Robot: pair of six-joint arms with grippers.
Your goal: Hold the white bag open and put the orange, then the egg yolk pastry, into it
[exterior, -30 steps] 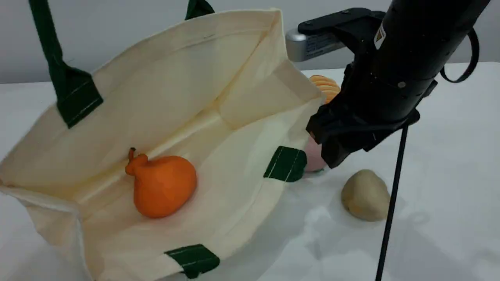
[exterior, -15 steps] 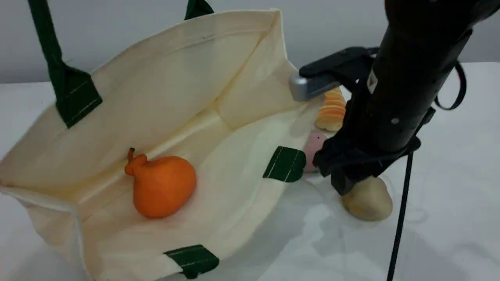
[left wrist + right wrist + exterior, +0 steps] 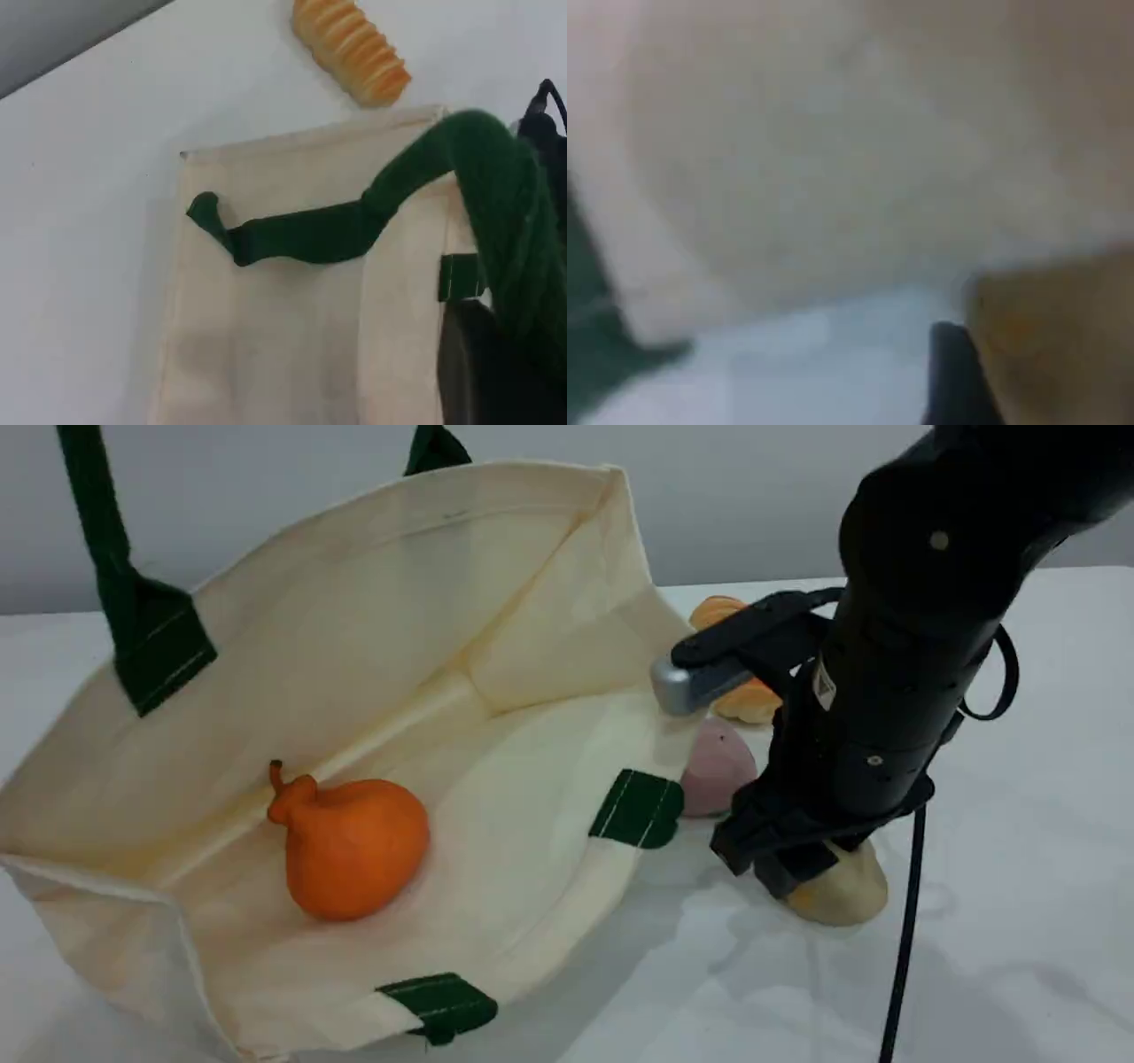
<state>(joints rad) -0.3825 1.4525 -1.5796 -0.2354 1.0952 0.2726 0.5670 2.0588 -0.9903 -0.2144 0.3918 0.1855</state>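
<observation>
a pale grey wall (image 3: 753,505) stands behind a white table (image 3: 1019,797). the white bag (image 3: 372,629) fills the left and middle of the scene view, its mouth gaping toward the camera. at the bag's upper left rim a dark green strap handle (image 3: 97,540) rises taut out of the top of the view and holds that side of the mouth up. in the left wrist view this strap crosses the bag's outer cloth and loops down to the left gripper (image 3: 483,372) in the lower right corner, whose jaws are together, pinched on the strap. the orange (image 3: 350,855) lies inside the bag on its lower wall, left of the middle, with its knobbed neck pointing up and to the left. a green patch (image 3: 638,808) marks the bag's right rim. just outside that rim, right beside the patch, a pink-mauve ball (image 3: 713,766) sits on the table. behind the ball and near the bag's far right corner lies a ridged bread loaf (image 3: 749,701), partly hidden by the right arm. right of the bag, the right gripper (image 3: 788,872) is down at the table on the egg yolk pastry (image 3: 846,890), which rests outside the bag, near its right rim, its left side covered by the fingers. the right wrist view is blurred, showing one dark fingertip (image 3: 952,376) beside a tan mass, so i cannot tell whether these jaws are apart or clamped on the pastry. a black cable (image 3: 899,957) hangs down furthest from the bag.
</observation>
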